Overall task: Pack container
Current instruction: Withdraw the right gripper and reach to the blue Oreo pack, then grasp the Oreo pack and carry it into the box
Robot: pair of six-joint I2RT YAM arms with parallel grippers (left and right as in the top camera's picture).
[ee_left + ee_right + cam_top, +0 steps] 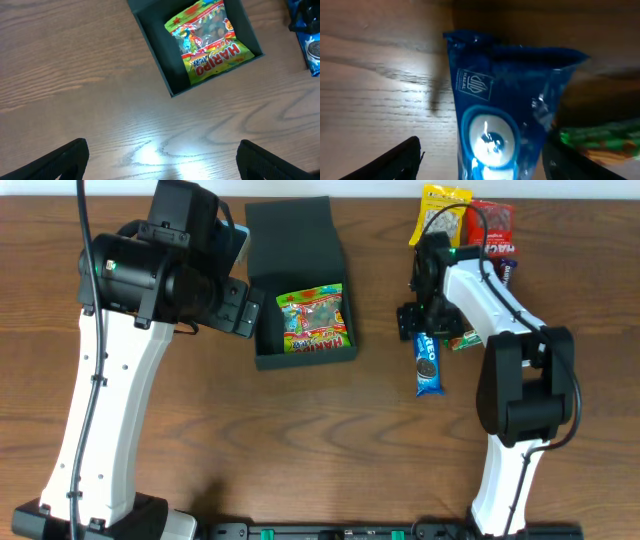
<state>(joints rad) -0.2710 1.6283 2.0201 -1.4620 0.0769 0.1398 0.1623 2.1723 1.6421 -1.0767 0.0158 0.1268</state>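
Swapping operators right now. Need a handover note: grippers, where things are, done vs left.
Left gripper: open, empty, over bare table next to the container.
Right gripper: open, fingers either side of the Oreo packet, which lies on the table to the right of the container.
Done: Haribo packet is in the open container.
Left: the Oreo packet, then the yellow packet, red packet, green packet and dark blue bar, all outside. Lid not closed.

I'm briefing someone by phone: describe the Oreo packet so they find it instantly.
From the dark open container, look right to the snack cluster. The Oreo packet lies at the right gripper, nearest the arms' bases. It alone is bright blue; its neighbours are yellow, red, green and dark blue.
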